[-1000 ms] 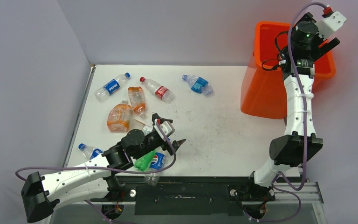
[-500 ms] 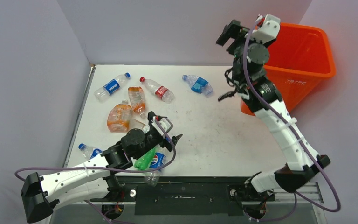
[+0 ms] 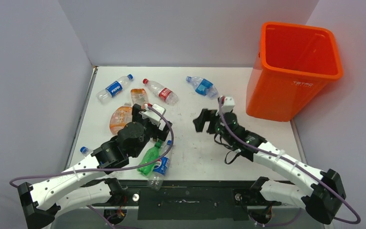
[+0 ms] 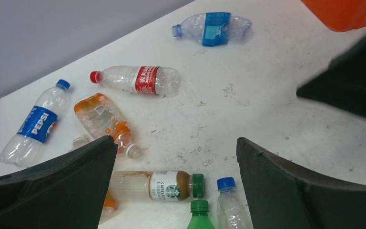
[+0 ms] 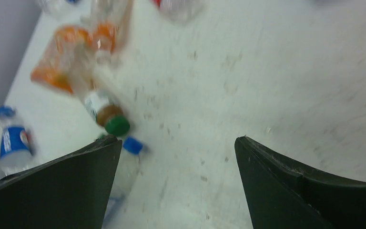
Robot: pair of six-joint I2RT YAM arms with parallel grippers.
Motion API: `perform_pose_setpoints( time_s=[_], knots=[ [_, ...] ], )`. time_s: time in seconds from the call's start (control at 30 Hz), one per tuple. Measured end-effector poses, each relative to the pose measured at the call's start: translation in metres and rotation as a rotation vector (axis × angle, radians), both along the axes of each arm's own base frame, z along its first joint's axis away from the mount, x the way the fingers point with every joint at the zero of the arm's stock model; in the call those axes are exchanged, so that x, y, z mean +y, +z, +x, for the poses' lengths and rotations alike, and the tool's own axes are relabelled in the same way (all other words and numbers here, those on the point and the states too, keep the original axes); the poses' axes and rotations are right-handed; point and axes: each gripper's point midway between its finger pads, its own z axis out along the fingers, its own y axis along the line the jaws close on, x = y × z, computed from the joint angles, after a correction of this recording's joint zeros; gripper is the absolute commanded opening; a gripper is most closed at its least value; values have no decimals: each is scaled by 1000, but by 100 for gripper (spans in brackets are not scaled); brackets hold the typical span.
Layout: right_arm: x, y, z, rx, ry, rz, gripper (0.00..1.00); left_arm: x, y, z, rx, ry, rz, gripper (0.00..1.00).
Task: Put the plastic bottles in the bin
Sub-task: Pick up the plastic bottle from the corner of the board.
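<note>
- table: white, walls on L side and at back; mid and R stretch bare, plenty of room there.
- bin: orange, upright, far-R corner, close to the R edge, well apart from both grippers.
- left gripper: jaws spread wide, nothing btw them, touching nothing; hangs over the near-L cluster.
- right gripper: jaws wide apart too, empty; above mid table, wrist view blurred.
- plastic bottles: most lying on L half, none at the bin. Pepsi bottle, red-label bottle, blue-label bottle along the back; green bottle and green-capped brown bottle near the front edge.
</note>
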Motion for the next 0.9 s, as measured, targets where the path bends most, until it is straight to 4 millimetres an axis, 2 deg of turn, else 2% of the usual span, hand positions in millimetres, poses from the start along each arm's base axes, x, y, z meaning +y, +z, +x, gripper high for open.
perform_pose_setpoints(
  time_s=[0.07,0.1,0.17,0.23,0.3,0.43,0.57,0.67,0.9],
  knots=[
    [17,-64,-27,142,92,-39,93,9,-6,-1,12,30,16,96],
    [24,-90,-42,201,138,-49,93,13,-8,-2,8,41,19,96],
    [38,-129,-68,297,207,-48,93,23,-17,-5,-14,50,29,96],
    [54,-151,-85,368,259,-21,93,32,-26,-9,-36,48,39,96],
    [68,-159,-88,402,274,34,93,38,-29,-12,-58,47,36,96],
    [98,-165,-85,442,279,165,93,40,-14,-14,-116,41,-9,96],
    [130,-180,-98,502,313,179,93,38,-4,-15,-152,33,-35,96],
    [151,-187,-109,528,339,167,93,36,-5,-15,-156,29,-27,96],
    [157,-193,-107,529,297,135,95,30,-11,-15,-151,13,6,96]
  ],
)
